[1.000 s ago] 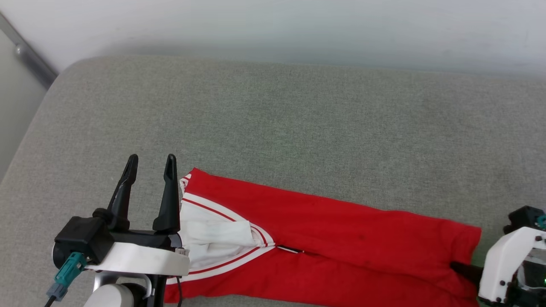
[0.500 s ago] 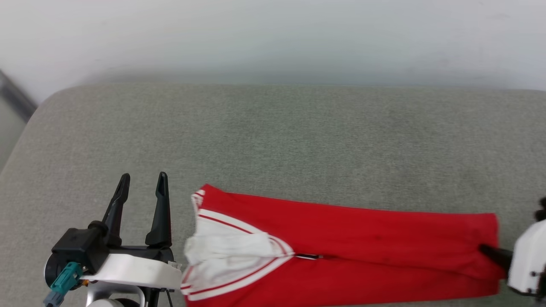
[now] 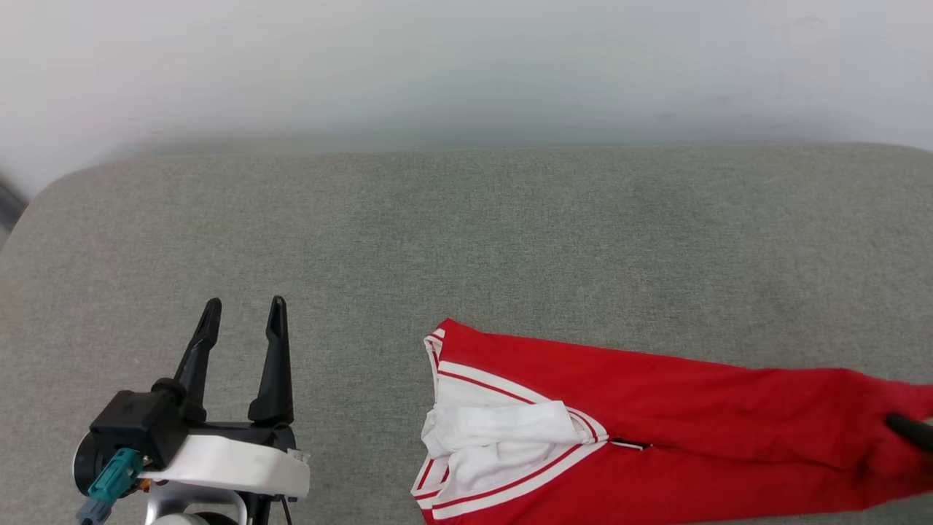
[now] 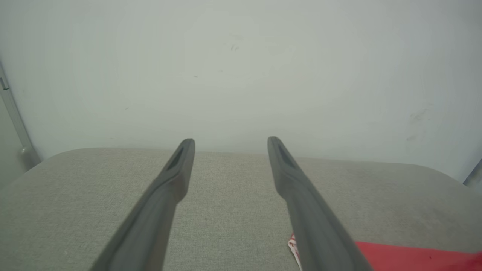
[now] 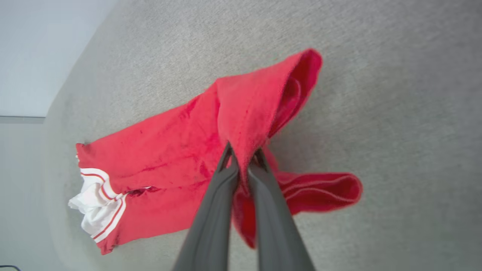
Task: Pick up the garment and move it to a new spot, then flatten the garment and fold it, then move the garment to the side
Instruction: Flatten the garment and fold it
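The garment, a red shirt folded long with white cloth and red-and-white trim at its left end, lies on the grey cushion at the lower right. In the right wrist view my right gripper is shut on a pinched-up fold of the garment at its red end, which rises off the cushion. A dark fingertip of it shows at the right edge of the head view. My left gripper stands open at the lower left, well apart from the garment, with nothing between its fingers.
A pale wall runs along the cushion's far edge. The cushion's rounded left corner is near my left arm. A sliver of the garment shows at the lower right of the left wrist view.
The right gripper has shut on the garment's red end and dragged it right, away from the left gripper. The head camera has also shifted. The left gripper stays open.
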Motion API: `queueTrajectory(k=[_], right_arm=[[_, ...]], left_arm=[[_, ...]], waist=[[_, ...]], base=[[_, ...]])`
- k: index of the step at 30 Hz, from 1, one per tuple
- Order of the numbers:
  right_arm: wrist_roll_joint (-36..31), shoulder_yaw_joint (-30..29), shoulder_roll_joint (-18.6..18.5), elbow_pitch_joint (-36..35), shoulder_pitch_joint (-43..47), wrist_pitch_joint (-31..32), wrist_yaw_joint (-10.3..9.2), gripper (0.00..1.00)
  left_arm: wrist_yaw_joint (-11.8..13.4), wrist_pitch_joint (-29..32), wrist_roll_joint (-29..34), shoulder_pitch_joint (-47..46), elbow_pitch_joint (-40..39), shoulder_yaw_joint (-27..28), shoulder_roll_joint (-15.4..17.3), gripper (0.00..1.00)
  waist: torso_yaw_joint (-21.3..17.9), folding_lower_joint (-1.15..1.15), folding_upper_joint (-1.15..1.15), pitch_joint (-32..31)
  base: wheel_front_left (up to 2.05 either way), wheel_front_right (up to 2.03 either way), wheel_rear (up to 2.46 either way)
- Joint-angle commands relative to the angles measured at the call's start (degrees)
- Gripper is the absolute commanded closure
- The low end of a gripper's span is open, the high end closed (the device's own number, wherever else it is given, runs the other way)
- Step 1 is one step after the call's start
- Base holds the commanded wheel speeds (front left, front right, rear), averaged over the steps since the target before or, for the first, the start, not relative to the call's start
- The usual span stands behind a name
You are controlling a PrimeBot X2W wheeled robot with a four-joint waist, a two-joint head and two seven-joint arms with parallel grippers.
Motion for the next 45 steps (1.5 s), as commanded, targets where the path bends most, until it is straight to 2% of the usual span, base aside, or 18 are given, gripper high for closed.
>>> queueTrajectory(k=[1, 4, 8, 12, 16, 24, 25, 26, 28, 31, 32, 33, 34, 35, 40, 45], right_arm=[[1.77, -1.05, 2.48, -0.74, -1.66, 1.29, -0.02, 1.0], [5.43, -2.12, 6.29, -1.26, -2.49, 4.93, -0.02, 1.0], [15.13, -2.02, 8.13, 0.78, -4.16, 9.45, -0.02, 1.0], [27.28, 5.25, 8.24, 6.75, -4.79, 8.09, -0.02, 1.0], [35.84, 14.72, 8.2, 9.24, -4.52, 3.96, -0.02, 1.0], [45.63, 36.12, 8.22, 11.5, -5.94, -7.17, -0.01, 1.0], [45.63, 36.12, 8.22, 11.5, -5.94, -7.17, -0.01, 1.0], [47.52, 40.78, 8.21, 12.26, -6.65, -10.98, -0.02, 1.0], [47.61, 42.9, 8.21, 12.45, -7.21, -12.97, -0.01, 1.0], [45.84, 47.51, 8.14, 14.89, -8.36, -18.55, -0.02, 1.0], [45.17, 48.81, 8.19, 15.8, -8.72, -19.65, -0.01, 0.85], [44.36, 49.54, 8.18, 16.62, -9.34, -21.01, -0.02, 0.59], [43.6, 50.22, 8.15, 17.53, -9.86, -22.07, -0.01, 0.17], [42.67, 50.84, 8.15, 18.25, -10.19, -22.89, -0.01, 0.0], [37.44, 52.6, 6.92, 18.15, -12.27, -26.33, -0.01, 0.0], [26.53, 55.72, 0.62, 12.12, -12.07, -31.85, -0.02, 0.0]], left_arm=[[0.11, 0.13, 0.2, 0.55, -0.05, -0.06, 0.28, 0.0], [0.2, 0.43, 0.22, 0.26, -0.02, -0.26, 0.32, 0.0], [0.1, 0.75, 0.29, -0.55, -0.15, -0.63, 0.38, 0.0], [-0.17, 1.2, 0.47, -1.48, -0.09, -1.2, 0.31, 0.0], [-0.06, 1.42, 0.57, -2.12, -0.15, -1.44, 0.24, 0.0], [-0.26, 1.47, 0.44, -3.52, 0.33, -2.25, -0.25, 0.0], [-0.26, 1.47, 0.44, -3.52, 0.33, -2.25, -0.25, 0.0], [-0.4, 1.32, 0.35, -3.87, 0.65, -2.54, -0.48, 0.0], [-0.45, 1.25, 0.34, -3.99, 0.77, -2.64, -0.58, 0.0], [-0.54, 1.0, 0.34, -4.25, 1.04, -2.97, -0.93, 0.0], [-0.57, 0.86, 0.29, -4.35, 1.13, -2.99, -0.98, 0.0], [-0.6, 0.74, 0.26, -4.42, 1.25, -3.03, -1.04, 0.0], [-0.6, 0.72, 0.21, -4.47, 1.37, -3.0, -1.08, 0.0], [-0.54, 0.6, 0.16, -4.49, 1.44, -2.96, -1.12, 0.0], [-0.42, 0.16, -0.11, -4.35, 1.88, -2.77, -1.15, 0.0], [-0.39, -0.1, -0.29, -4.19, 2.24, -2.62, -0.92, 0.0]], waist=[[0.09, 0.0, 0.0, -0.05], [0.38, 0.0, 0.0, -0.15], [1.08, 0.0, 0.0, 0.04], [2.1, 0.0, 0.0, 0.2], [3.29, 0.0, 0.0, 0.63], [5.6, 0.0, 0.0, 1.61], [5.6, 0.0, 0.0, 1.61], [6.1, 0.0, 0.0, 1.82], [6.3, 0.0, 0.0, 1.96], [6.77, 0.0, 0.0, 2.39], [6.84, 0.0, 0.0, 2.53], [6.88, 0.0, 0.0, 2.64], [6.87, 0.0, 0.0, 2.73], [6.8, 0.0, 0.0, 2.87], [6.04, 0.0, 0.0, 3.1], [4.95, 0.0, 0.0, 2.66]], base=[[0.0, 0.0, 0.0], [0.0, 0.0, 0.0], [0.0, 0.0, 0.0], [0.0, 0.0, 0.0], [0.0, 0.0, 0.0], [0.0, 0.0, 0.0], [0.0, 0.0, 0.0], [0.0, 0.0, 0.0], [0.0, 0.0, 0.0], [0.0, 0.0, 0.0], [0.0, 0.0, 0.0], [0.0, 0.0, 0.0], [0.0, 0.0, 0.0], [0.0, 0.0, 0.0], [0.0, 0.0, 0.0], [0.0, 0.0, 0.0]])
